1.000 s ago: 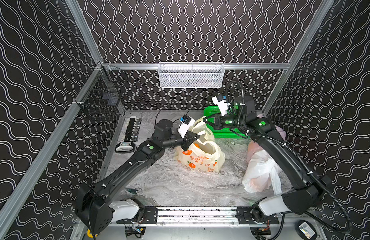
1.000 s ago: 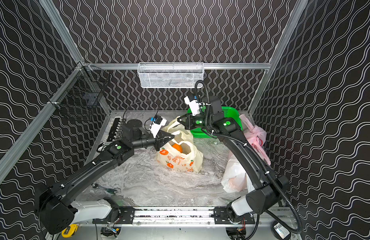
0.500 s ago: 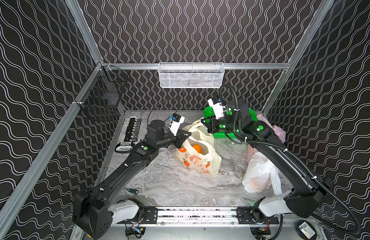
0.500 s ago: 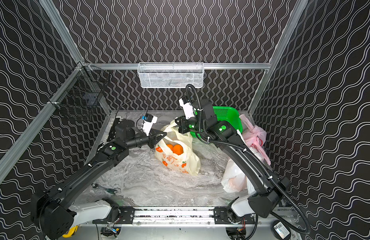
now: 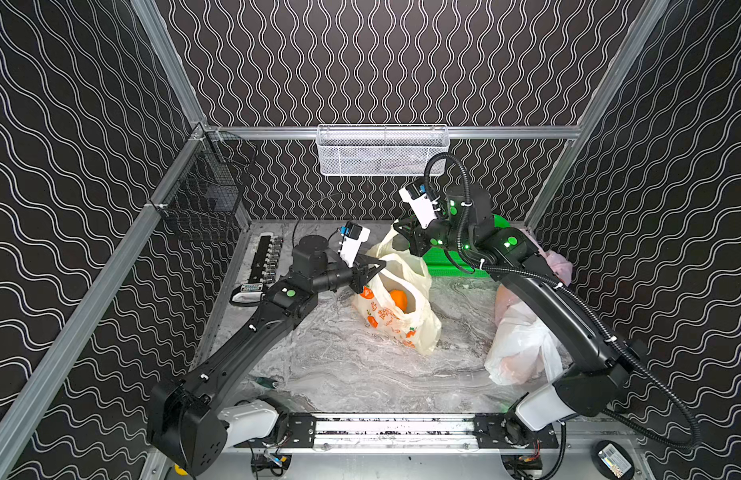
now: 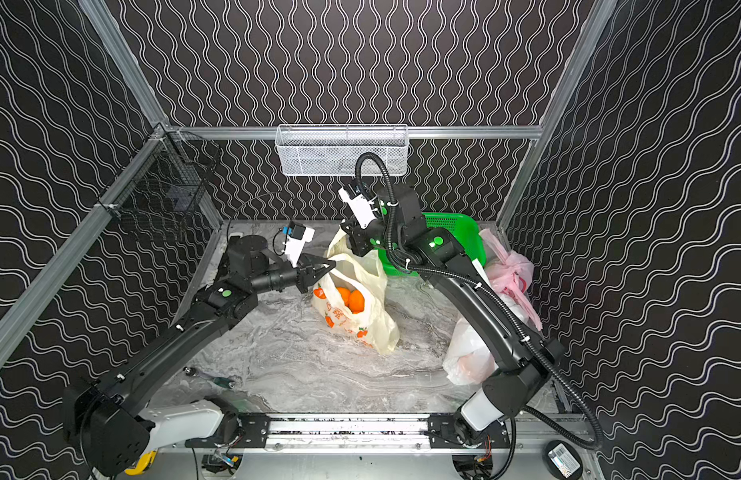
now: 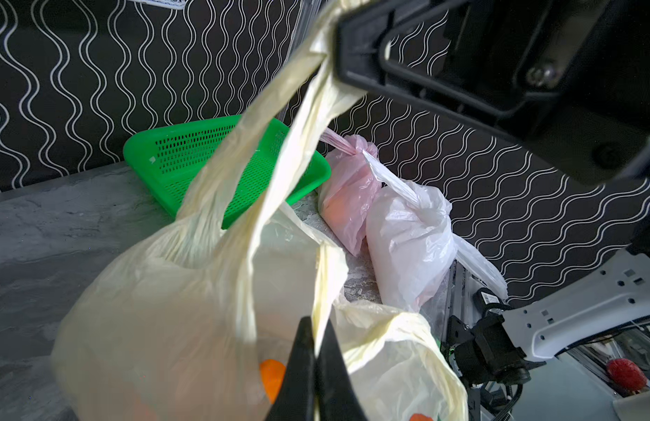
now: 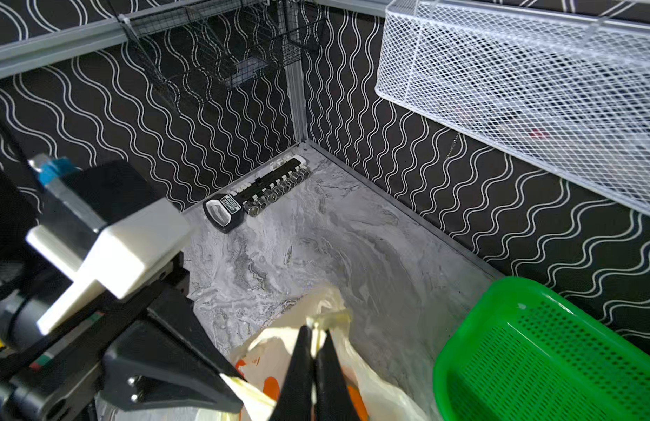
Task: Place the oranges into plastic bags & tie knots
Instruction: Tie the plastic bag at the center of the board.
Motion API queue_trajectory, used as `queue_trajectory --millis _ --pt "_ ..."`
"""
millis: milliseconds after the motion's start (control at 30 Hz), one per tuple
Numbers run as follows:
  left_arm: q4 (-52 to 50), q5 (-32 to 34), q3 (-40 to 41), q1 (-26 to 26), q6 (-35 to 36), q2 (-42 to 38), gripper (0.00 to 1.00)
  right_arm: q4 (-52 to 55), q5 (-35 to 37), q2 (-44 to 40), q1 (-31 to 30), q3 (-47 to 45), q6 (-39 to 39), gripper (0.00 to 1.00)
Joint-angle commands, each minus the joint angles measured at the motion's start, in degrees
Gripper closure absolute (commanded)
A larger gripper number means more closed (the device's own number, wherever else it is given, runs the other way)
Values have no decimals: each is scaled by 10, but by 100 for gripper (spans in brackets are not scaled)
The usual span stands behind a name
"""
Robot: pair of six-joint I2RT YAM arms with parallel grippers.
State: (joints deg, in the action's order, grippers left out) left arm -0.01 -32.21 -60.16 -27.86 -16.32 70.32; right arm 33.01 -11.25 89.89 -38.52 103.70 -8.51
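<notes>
Two robot arms stretch a pale yellow bag (image 5: 402, 328) between them near the middle of the marbled surface (image 5: 339, 365), a little toward 12 o'clock. The left tool (image 7: 315, 328), pinched narrow, grips a thin strip of one handle (image 7: 321, 288) on the bag's 9 o'clock side. The right tool (image 8: 315, 333), also pinched tight, holds the other handle, drawn up toward 12 o'clock.

The bag's long axis runs from 11 o'clock, where its open mouth faces upward, to 5 o'clock, where its bottom rests on the surface. Oranges (image 6: 351, 298) show through the mouth, at least two in a top view. Printed orange motifs mark the bag's side. The two tools hang near each other above the mouth, apart.

At the 3 o'clock edge two more bags sit side by side, their tops gathered into knots: a pink bag (image 6: 508, 270) nearer 2 o'clock and a white bag (image 5: 518, 353) nearer 4 o'clock. The right arm (image 5: 547, 299) crosses above them in both top views, hiding part of each.

A green basket (image 6: 456, 226) lies at 1 o'clock by the back wall, just behind the right tool and partly covered by that arm. A socket rail (image 5: 267, 257) lies along the 10 o'clock edge, well apart from the yellow bag. A white mesh basket (image 5: 381, 149) hangs on the back wall at 12 o'clock. A black wire basket (image 5: 202, 195) hangs on the side wall at 10 o'clock.
</notes>
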Motion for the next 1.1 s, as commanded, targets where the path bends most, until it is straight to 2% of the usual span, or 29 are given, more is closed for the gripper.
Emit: queue_trajectory --millis 0,167,300,400,500,600,767,900,1000,1067 --pt "24 19 11 12 -19 -4 100 -16 5 -15 -16 -33 -47 100" --pt "47 -18 26 30 -40 7 100 -48 78 -28 -38 -80 -61 100" --pt "47 -49 16 31 -38 8 100 -57 118 -16 -37 -56 -61 100" --pt "31 -45 0 28 -40 -4 100 -81 127 -12 -34 -30 -65 100" --pt "22 -22 -9 10 -44 -19 100 -83 66 2 -26 9 -63 100" --pt "7 20 -19 -35 -40 -32 100 -89 -10 4 -24 30 -62 100" --pt "50 85 4 -96 -71 -66 100 -98 -159 -23 -8 3 -69 100" --pt "44 131 9 -161 -55 -83 100 -86 -279 -35 2 -21 -70 100" --pt "34 159 23 -190 -46 -93 100 -86 -333 -48 8 -50 -58 100" --pt "38 164 41 -192 -52 -101 100 -103 -319 -65 9 -85 -40 100"
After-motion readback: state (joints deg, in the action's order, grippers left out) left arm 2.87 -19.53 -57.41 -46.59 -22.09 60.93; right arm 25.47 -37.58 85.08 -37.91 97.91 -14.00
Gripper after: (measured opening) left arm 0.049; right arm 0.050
